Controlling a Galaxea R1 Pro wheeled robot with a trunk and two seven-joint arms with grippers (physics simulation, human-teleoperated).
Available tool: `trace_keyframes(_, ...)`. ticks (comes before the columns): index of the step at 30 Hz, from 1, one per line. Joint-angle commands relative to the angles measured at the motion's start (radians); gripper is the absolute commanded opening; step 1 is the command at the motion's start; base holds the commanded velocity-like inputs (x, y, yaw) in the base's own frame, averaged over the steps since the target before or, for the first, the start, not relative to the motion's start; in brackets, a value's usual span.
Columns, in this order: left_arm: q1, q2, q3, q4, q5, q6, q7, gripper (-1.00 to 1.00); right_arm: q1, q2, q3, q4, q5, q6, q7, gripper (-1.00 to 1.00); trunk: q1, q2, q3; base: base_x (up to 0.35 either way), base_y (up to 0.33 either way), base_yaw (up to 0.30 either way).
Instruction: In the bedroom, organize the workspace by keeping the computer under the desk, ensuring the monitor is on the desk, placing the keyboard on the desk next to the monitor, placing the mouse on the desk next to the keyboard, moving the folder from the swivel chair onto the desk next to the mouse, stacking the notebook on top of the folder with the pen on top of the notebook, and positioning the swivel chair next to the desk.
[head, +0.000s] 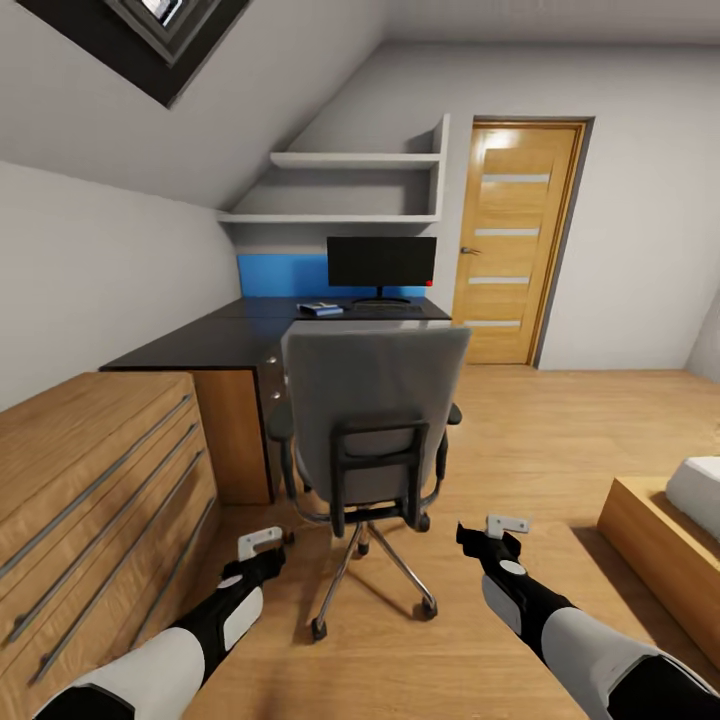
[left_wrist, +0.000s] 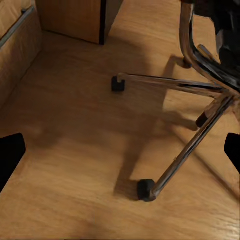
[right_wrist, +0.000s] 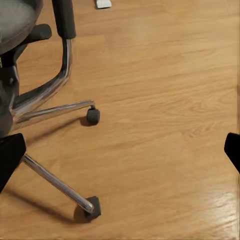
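Currently: monitor (head: 381, 262) and keyboard (head: 386, 309) on tabletop (head: 200, 343) | chair (head: 372, 400) beside tabletop, back facing robot, folder unseen | left claw (head: 262, 541), right claw (head: 506, 524) apart, empty | stacking unconfirmed

swivel chair (head: 375, 385): grey matt cloth back, black plastic frame + castors, base legs (left_wrist: 187, 150) showing as polished chrome metal. floor (right_wrist: 165, 125) looking like smooth wood w/ slight sheen. desk (head: 215, 340) top reading dark matt, sides wood. dresser (head: 90, 480) wood w/ metal bar handles. door (head: 515, 240) glossy wood.
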Motion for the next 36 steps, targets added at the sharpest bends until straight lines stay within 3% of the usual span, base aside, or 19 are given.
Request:
trace_keyframes(1,-0.001,-0.001,-0.01,0.007,0.009,-0.023,0.005,1.0,0.0,0.0,0.008,-0.001,-0.009,-0.002,-0.005,1.0,-0.001,0.0,-0.001,-0.332,-0.081,0.0)
trace_keyframes(2,-0.001,-0.008,-0.019,0.045,0.008,-0.054,0.007,1.0,0.0,0.003,0.009,-0.002,-0.01,-0.002,-0.006,1.0,-0.001,0.0,-0.001,-0.284,-0.088,0.037)
trace_keyframes(4,-0.001,-0.015,-0.031,0.051,0.008,-0.056,0.007,1.0,0.0,0.004,0.01,-0.001,-0.01,-0.003,-0.006,1.0,-0.001,0.0,-0.001,-0.266,-0.102,0.071)
trace_keyframes(5,-0.001,-0.035,-0.05,0.065,0.008,-0.074,0.008,1.0,0.0,0.004,0.01,-0.001,-0.01,-0.003,-0.006,1.0,-0.001,0.0,-0.001,-0.032,-0.292,0.259)
trace_keyframes(9,-0.001,-0.047,-0.057,0.075,0.007,-0.077,0.008,1.0,0.0,0.004,0.011,-0.001,-0.01,-0.002,-0.005,1.0,-0.001,0.0,-0.001,-0.016,-0.315,0.19)
trace_keyframes(11,-0.001,-0.057,-0.082,0.081,0.008,-0.077,0.009,1.0,0.0,0.006,0.011,-0.001,-0.011,-0.002,-0.004,1.0,-0.001,0.0,-0.001,-0.003,-0.237,0.046)
trace_keyframes(12,-0.001,-0.059,-0.091,0.082,0.008,-0.077,0.009,1.0,0.0,0.009,0.011,-0.001,-0.011,-0.002,-0.003,1.0,-0.001,0.0,-0.001,-0.002,-0.129,0.023)
trace_keyframes(13,-0.001,-0.065,-0.103,0.083,0.008,-0.076,0.01,1.0,0.0,0.031,0.011,0.0,-0.01,-0.002,-0.003,1.0,-0.001,0.0,-0.001,0.0,-0.034,0.006)
trace_keyframes(19,-0.001,-0.073,-0.108,0.08,0.008,-0.076,0.008,1.0,0.002,0.049,0.012,0.0,0.015,-0.005,-0.001,1.0,-0.001,0.0,-0.001,0.0,-0.011,0.002)
trace_keyframes(25,-0.001,-0.106,-0.108,0.08,0.008,-0.074,0.016,1.0,0.008,0.058,0.014,0.001,0.09,-0.034,0.003,1.0,0.011,-0.021,-0.01,0.0,-0.001,0.0)
trace_keyframes(31,-0.001,-0.11,-0.108,0.081,0.008,-0.07,0.019,1.0,0.033,0.077,0.014,0.001,0.104,-0.111,0.004,1.0,0.034,-0.063,-0.029,0.0,0.0,0.0)
trace_keyframes(36,0.0,-0.111,-0.108,0.082,0.009,-0.067,0.02,1.0,0.041,0.082,0.015,0.0,0.105,-0.124,0.005,1.0,0.053,-0.098,-0.045,0.0,0.0,0.0)
